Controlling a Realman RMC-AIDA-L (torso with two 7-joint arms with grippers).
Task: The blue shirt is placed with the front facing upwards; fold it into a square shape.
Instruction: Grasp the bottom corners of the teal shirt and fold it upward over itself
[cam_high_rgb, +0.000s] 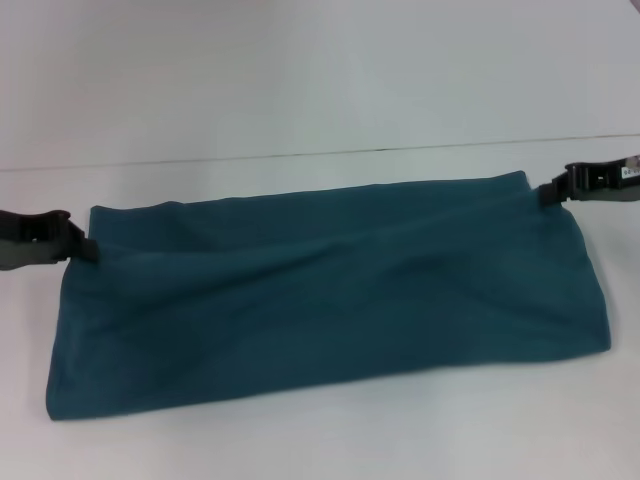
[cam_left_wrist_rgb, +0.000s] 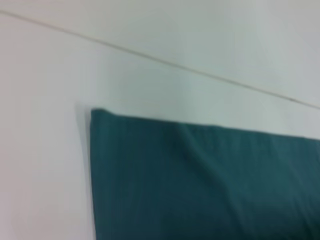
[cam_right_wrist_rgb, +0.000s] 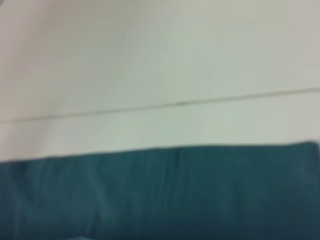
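Spread across the white desk (cam_high_rgb: 320, 440), the blue shirt (cam_high_rgb: 330, 290) lies folded into a long band. Left fingers (cam_high_rgb: 88, 247) and right fingers (cam_high_rgb: 545, 193) pinch its far corners. Crosswise folds into a square seem left.

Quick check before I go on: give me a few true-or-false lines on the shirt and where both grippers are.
1. The shirt lies as a long folded band on the table. True.
2. The FREE! print shows on top. False: only plain teal fabric shows.
3. The left gripper is at the band's far left corner. True.
4. The right gripper hovers over the band's middle. False: it is at the far right corner.
5. The band is already square. False: it is much wider than deep.
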